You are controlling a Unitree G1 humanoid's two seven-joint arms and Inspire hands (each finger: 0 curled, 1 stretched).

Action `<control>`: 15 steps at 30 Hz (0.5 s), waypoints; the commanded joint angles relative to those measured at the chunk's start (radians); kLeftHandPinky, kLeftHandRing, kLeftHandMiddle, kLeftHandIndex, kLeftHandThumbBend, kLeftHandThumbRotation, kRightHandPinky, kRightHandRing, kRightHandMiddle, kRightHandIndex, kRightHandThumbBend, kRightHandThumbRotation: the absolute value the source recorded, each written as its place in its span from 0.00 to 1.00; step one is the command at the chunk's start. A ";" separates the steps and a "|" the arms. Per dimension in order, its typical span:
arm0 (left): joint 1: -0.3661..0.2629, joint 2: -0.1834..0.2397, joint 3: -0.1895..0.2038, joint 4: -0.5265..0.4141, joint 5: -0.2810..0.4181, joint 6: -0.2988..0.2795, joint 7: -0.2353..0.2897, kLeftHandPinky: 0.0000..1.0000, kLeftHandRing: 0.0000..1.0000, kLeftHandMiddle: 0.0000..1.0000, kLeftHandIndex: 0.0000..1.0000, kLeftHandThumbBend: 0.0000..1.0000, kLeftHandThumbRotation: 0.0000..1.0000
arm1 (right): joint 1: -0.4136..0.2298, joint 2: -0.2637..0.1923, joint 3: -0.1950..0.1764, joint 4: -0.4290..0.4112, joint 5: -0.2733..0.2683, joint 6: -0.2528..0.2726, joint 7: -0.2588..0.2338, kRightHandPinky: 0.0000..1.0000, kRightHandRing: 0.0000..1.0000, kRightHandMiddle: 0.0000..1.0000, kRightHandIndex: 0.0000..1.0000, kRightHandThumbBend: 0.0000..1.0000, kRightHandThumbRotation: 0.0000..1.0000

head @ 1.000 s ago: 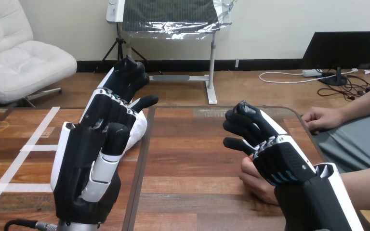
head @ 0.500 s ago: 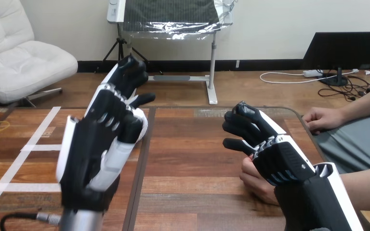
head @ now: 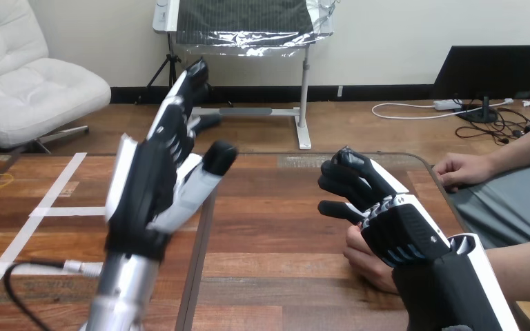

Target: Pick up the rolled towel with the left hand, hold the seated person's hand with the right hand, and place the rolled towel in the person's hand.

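Observation:
My left hand (head: 153,181) is raised above the table's left half, turned edge-on, fingers straight and thumb out, open and holding nothing. The white rolled towel (head: 192,164) lies on the table behind it, and just a small patch of it shows. My right hand (head: 393,224) hovers high above the table, in front of the person's hand (head: 363,260) at the right. That hand rests on the table and peeks out from behind my palm. I am not gripping it.
The person's other hand (head: 461,169) rests at the table's right edge. White tape lines (head: 55,186) cross the table's left part. A dark seam (head: 203,227) runs down the wooden table (head: 276,227) between my hands.
My left hand has turned edge-on and moved to the right, its thumb swinging out toward the centre. The right hand and the person's hands have stayed put.

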 commanded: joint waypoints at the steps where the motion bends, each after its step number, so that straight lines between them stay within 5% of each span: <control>1: -0.273 0.044 0.022 0.195 0.114 0.037 0.084 0.91 0.98 0.98 0.95 0.76 0.63 | -0.076 0.009 -0.006 -0.012 0.037 0.006 -0.001 0.80 0.88 0.89 0.90 0.97 1.00; 15: -0.473 0.087 0.012 0.484 0.204 0.085 0.178 0.87 0.96 0.98 1.00 0.84 0.58 | -0.088 0.008 -0.013 -0.007 0.035 0.007 0.001 0.80 0.88 0.89 0.90 0.97 1.00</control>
